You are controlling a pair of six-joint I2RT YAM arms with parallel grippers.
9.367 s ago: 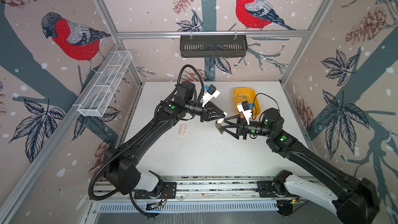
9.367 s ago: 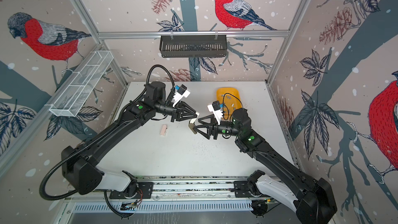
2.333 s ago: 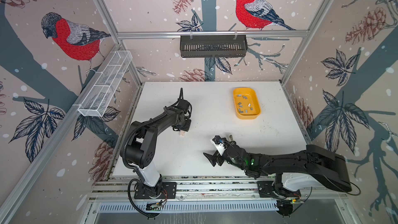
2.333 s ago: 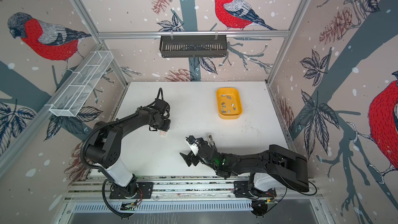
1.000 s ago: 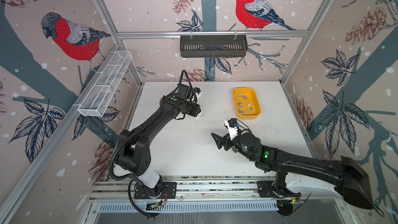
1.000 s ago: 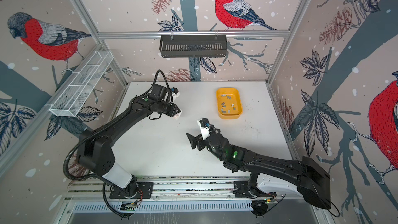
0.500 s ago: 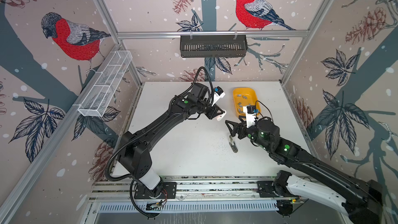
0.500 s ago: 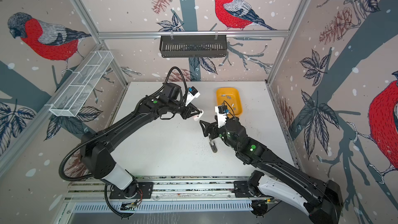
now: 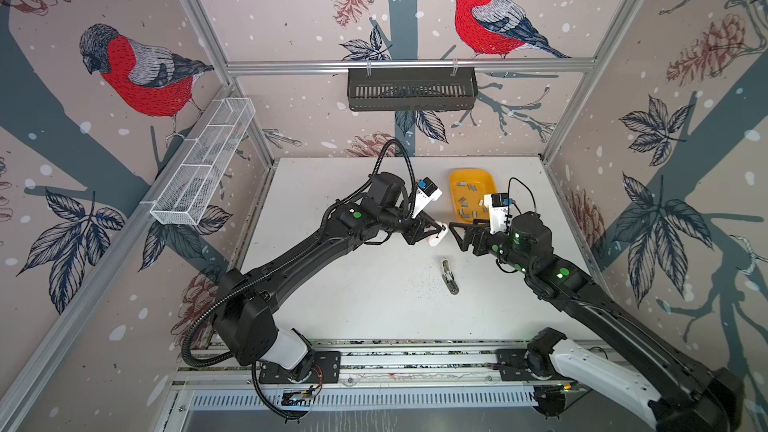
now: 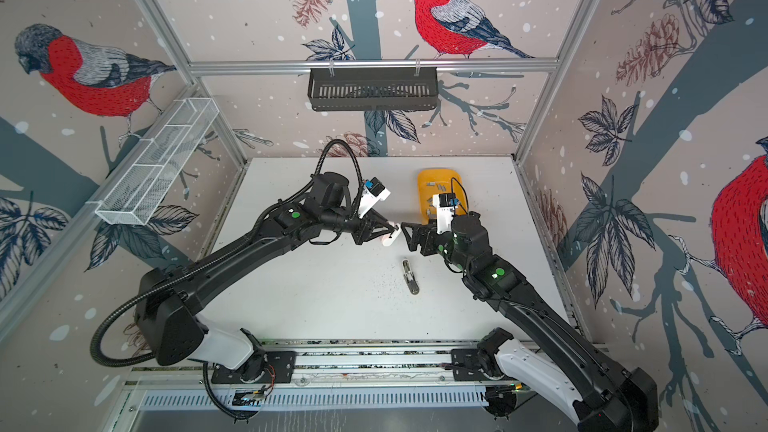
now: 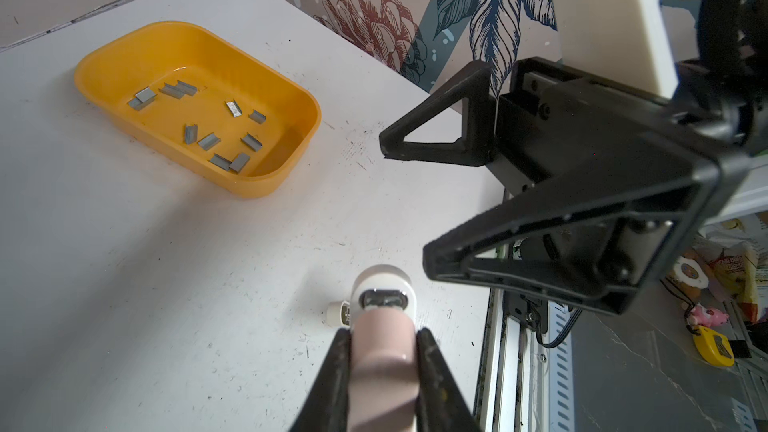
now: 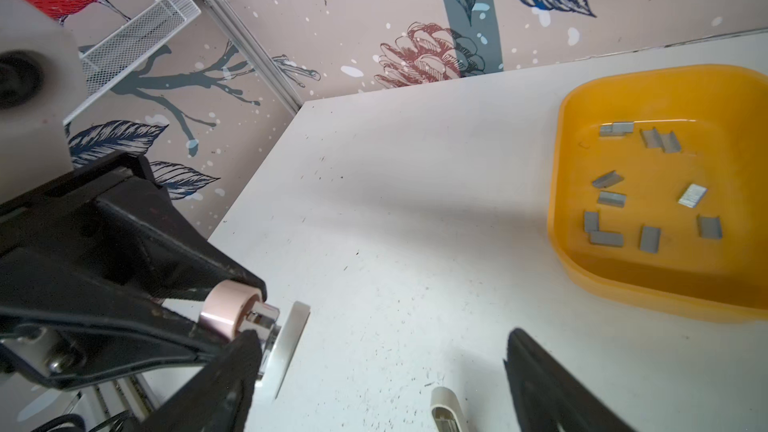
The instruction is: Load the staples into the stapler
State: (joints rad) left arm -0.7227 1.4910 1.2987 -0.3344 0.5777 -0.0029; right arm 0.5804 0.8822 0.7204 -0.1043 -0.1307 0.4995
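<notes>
Left pincer: narrowed onto the stapler, one finger pressed to each pink flank.
Stapler: a small pink body with a white end and a dark slot in the end face. The white end pokes out past the left pincer's fingertips, toward the right pincer.
Right pincer: spread wide with nothing between the fingers. Its tips face the left pincer's tips.
Gap between pincers: the right pincer's tips sit just beside the stapler's white end. The left wrist view shows a sliver of worktop between them. In the right wrist view one finger overlaps the white end, so I cannot tell whether they touch.
Staples: short grey strips lying scattered and flat on the floor of the yellow tray.
Yellow tray: on the worktop just beyond the right pincer, on the far side from the arm bases. It is apart from the left pincer, and neither pincer reaches into it.
Second stapler: a small grey-green body with a pale end, lying on the worktop on the near side of both pincers. It is nearer the right pincer and touched by neither.
</notes>
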